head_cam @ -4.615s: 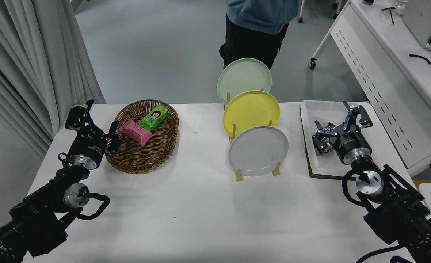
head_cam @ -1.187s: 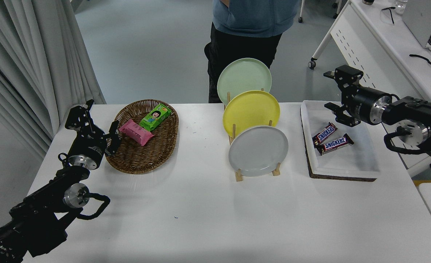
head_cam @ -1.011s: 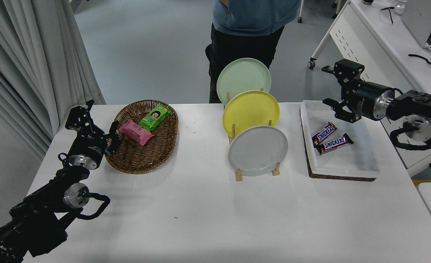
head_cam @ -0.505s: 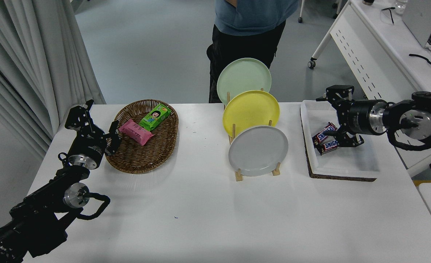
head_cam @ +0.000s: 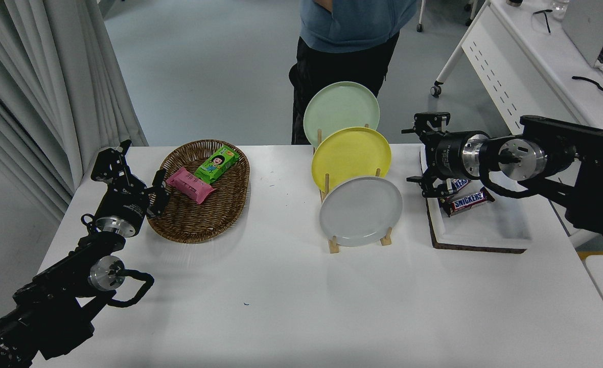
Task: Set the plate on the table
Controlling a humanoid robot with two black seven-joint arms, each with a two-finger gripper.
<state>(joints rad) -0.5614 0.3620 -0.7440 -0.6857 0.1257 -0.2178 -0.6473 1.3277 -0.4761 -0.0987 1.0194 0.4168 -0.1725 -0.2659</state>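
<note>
- In the middle of the white table (head_cam: pixel 291 306), the grey plate (head_cam: pixel 361 211) stands on its edge in the nearest slot of a wooden rack (head_cam: pixel 333 244), with its face turned toward the near side.
- Behind it in the same rack stand a yellow plate (head_cam: pixel 351 156) and then a pale green plate (head_cam: pixel 341 111), each one farther back.
- The right hand (head_cam: pixel 420 161) hangs just to the right of the rack, above the left edge of a white tray (head_cam: pixel 485 230). Its fingers are spread open and hold nothing.
- The grey plate lies to the left of that hand, and a bit nearer and lower. The right hand is much closer to it than the left hand is.
- The hand points left, straight at the side of the rack, so I think it will go for the plate's right edge.
- The yellow plate sits close behind the grey one, so there is little room at the back. The hand could bump it.
- The left hand (head_cam: pixel 137 181) is parked at the far left, next to a brown basket (head_cam: pixel 199 225) with snack packs in it. Its fingers look open too.
- The tray has Snickers bars (head_cam: pixel 467 201) in it, just under the right arm.
- The near part of the table is wide and bare, which looks like good room to lay the plate flat.
- A person (head_cam: pixel 352 30) stands at the far side.
</note>
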